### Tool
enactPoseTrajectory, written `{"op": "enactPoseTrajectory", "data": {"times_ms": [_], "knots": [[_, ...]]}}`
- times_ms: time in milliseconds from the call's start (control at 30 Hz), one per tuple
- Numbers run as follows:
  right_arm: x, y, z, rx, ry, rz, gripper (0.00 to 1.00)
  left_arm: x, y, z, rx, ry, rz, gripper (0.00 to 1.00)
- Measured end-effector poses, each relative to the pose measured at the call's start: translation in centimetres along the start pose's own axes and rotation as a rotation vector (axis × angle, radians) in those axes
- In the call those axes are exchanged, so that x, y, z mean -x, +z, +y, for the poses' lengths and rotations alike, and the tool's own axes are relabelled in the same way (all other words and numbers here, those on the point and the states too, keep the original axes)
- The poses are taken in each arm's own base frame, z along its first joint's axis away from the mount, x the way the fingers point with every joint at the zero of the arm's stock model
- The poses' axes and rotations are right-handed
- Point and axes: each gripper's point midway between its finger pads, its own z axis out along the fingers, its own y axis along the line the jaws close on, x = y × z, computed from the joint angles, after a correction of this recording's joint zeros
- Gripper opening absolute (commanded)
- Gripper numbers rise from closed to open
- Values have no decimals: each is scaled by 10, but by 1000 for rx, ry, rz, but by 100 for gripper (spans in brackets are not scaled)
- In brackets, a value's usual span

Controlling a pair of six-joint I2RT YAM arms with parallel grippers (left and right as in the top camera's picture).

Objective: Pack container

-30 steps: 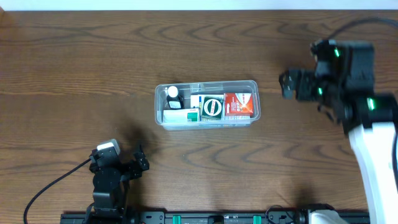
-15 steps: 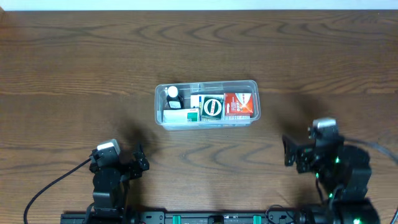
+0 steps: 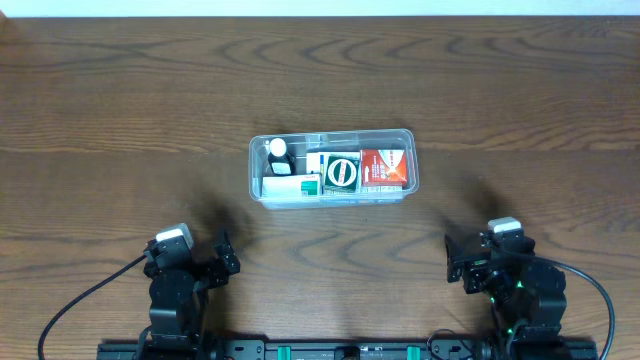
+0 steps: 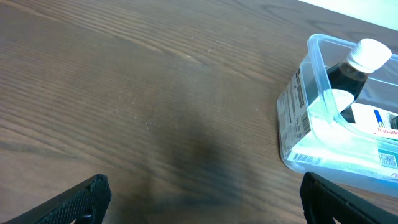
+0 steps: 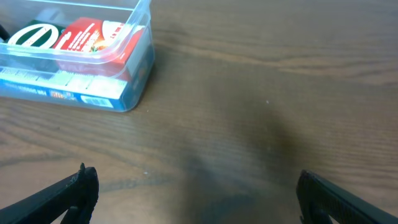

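From above, the container point(image 3: 331, 199) sits in the middle of the brown table point(image 3: 120, 120). Its long side runs from left to right. It looks full. Inside are a dark bottle point(image 3: 279, 152) with a white cap, a green box point(image 3: 342, 172) and a red box point(image 3: 384, 168). I see no loose things lying on the wood around it, so I think the packing is done or nearly done.

The left gripper point(image 3: 222, 260) is low down near the front edge, on the left. The right gripper point(image 3: 455, 262) is low down on the right. The container lies farther out on the table than both of them, and in between them. Both look about as far from it, though it is hard to say which one is closer. From up here the grippers are too small to show how their jaws stand.

In the left wrist view, the left gripper point(image 4: 205, 208) has its two black fingers point(image 4: 87, 193) far apart, with only bare wood between them. It holds nothing. The container point(image 4: 298, 118) is ahead and off to the right, and its bottle end is the near one.

In the right wrist view, the right gripper point(image 5: 196, 202) also has its fingers point(image 5: 78, 190) spread wide, with nothing in them. The container point(image 5: 93, 90) is ahead and off to the left, and the red box end is nearest. To reach it, each arm would need to go forward and turn in toward the middle.
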Motion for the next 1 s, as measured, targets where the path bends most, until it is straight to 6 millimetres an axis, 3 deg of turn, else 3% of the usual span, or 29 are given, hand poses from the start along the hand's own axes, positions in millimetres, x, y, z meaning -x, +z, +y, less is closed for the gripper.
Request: {"op": "enactPoseTrajectory", "data": {"times_ms": [267, 1000], "knots": [[9, 1, -1, -5, -12, -86, 99, 0, 0, 0, 0, 0, 0, 98], [8, 1, -1, -5, -12, -84, 99, 0, 0, 0, 0, 0, 0, 98]]}}
